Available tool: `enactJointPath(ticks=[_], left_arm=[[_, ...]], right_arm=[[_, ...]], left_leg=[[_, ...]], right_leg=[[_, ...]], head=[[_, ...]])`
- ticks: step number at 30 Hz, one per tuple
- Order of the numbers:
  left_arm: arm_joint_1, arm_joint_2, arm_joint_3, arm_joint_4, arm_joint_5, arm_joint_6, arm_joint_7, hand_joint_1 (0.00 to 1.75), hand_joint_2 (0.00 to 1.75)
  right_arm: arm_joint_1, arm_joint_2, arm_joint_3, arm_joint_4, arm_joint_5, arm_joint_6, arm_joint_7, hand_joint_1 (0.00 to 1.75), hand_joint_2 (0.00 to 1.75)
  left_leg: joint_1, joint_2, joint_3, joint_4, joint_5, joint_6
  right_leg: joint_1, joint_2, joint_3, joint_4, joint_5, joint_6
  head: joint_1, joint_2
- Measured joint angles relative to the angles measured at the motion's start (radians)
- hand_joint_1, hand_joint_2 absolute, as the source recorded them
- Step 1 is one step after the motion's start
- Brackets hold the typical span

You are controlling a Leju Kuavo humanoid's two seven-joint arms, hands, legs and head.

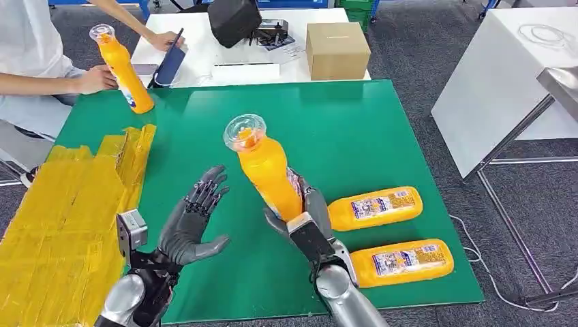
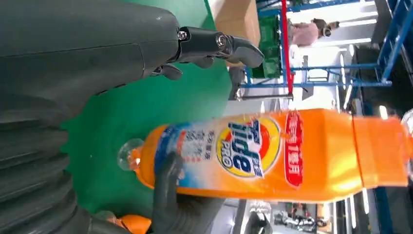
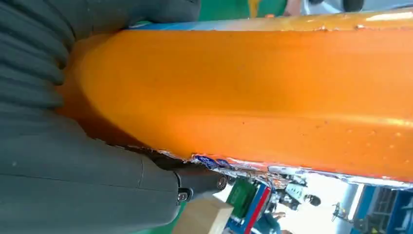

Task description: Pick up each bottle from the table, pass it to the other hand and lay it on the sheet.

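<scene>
At the left edge of the table lies the yellow sheet [image 1: 65, 211], covering that side of the green mat [image 1: 368, 129]. Behind it a person's hand [image 1: 99, 78] steadies an upright orange bottle [image 1: 124, 68] at the mat's far corner.

Next comes the left hand [image 1: 191, 221], palm turned toward the bottle and fingers spread, holding nothing, just beside the raised bottle [image 1: 266, 170]. That bottle is held clear of the table, tilted with its clear cap leaning up and to the left. The right hand [image 1: 303, 218] is wrapped around its lower body, fingers pressed against the label.

Further right, two more bottles lie on their sides on the mat: one nearer the middle [image 1: 375, 206], one nearer the front edge [image 1: 402, 261].

The bottle looks full, so probably heavy for its size, with stiff, smooth plastic walls and a glossy label that may slip. For the handover, the free upper body below the neck seems the best place for the left hand to take hold, above the right hand's fingers.
</scene>
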Motion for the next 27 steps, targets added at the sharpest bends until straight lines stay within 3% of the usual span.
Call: enactJointPath(ticks=[14, 27], left_arm=[[-0.03, 0.002, -0.024, 0.034, -0.002, 0.037, 0.003, 0.0, 1.75], [-0.03, 0.002, -0.022, 0.052, -0.005, 0.053, 0.002, 0.0, 1.75]], right_arm=[[-0.026, 0.022, 0.216, 0.081, 0.166, 0.013, 0.008, 1.75, 1.75], [-0.057, 0.022, 0.256, 0.127, 0.162, 0.018, 0.013, 1.75, 1.75]], left_leg=[[0.0, 0.0, 0.0, 0.0, 0.0, 0.0], [0.0, 0.0, 0.0, 0.0, 0.0, 0.0]], right_leg=[[0.0, 0.0, 0.0, 0.0, 0.0, 0.0], [0.0, 0.0, -0.001, 0.0, 0.0, 0.0]], head=[[0.0, 0.0], [0.0, 0.0]])
